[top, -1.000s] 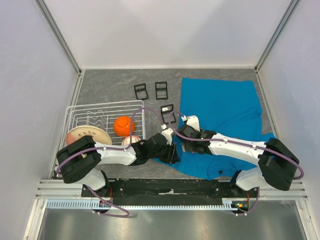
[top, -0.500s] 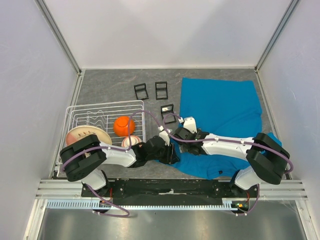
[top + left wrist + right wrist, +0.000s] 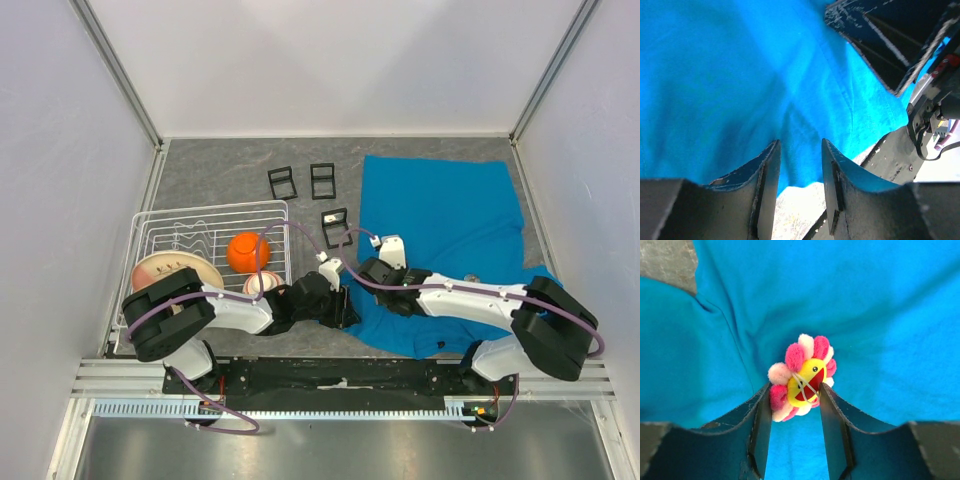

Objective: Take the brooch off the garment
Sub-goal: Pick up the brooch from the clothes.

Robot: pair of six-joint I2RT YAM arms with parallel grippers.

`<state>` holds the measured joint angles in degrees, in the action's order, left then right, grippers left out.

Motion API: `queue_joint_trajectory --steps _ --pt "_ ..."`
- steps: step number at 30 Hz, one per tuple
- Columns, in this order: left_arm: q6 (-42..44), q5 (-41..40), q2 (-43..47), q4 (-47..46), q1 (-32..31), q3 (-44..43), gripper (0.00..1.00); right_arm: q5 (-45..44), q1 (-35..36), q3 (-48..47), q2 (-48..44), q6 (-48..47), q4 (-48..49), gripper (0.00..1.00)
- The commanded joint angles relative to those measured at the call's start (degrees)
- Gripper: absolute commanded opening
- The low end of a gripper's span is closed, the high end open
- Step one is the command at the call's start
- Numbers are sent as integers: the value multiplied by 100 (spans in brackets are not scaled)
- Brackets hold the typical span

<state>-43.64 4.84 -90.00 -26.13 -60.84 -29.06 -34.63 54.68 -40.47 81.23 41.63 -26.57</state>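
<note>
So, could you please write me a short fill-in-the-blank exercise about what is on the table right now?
1. The brooch sits between the fingers of the ____ gripper.
2. The face in the middle of the brooch is ____.
3. The T-shirt is ____ in colour.
4. ____ small black frames stand on the bare table.

Missing words: right; yellow; blue; three.
</note>
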Motion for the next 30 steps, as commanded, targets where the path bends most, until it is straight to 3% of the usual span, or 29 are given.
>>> queue_joint_trajectory --steps 1,3,5,6,9,13,21,23,24,30 --pt "-92 -62 -123 -24 11 93 46 -35 -202 127 -344 -49 38 48" --pt "-84 -36 -123 -24 11 85 46 105 -334 153 -459 -146 55 50" --pt "-84 -36 -141 -15 11 85 46 219 -457 180 -564 -295 108 62" --pt "-84 -36 -150 -15 11 76 46 342 -614 223 -599 -330 117 63" --pt "-84 -36 -150 3 11 67 46 422 -835 337 -731 -419 134 59" --pt "-66 -53 -159 55 11 41 46 457 -932 390 -846 -375 134 46" --pt "-40 -10 -238 73 11 -21 46 422 -1055 347 -977 -216 -94 49" --pt "-13 17 -238 82 11 -56 46 422 -1090 355 -995 -269 -50 43" --pt "-5 34 -229 73 11 -65 46 414 -1108 355 -960 -304 -33 33" --pt "40 140 -106 82 11 -91 46 861 -1143 399 -890 -585 441 14"
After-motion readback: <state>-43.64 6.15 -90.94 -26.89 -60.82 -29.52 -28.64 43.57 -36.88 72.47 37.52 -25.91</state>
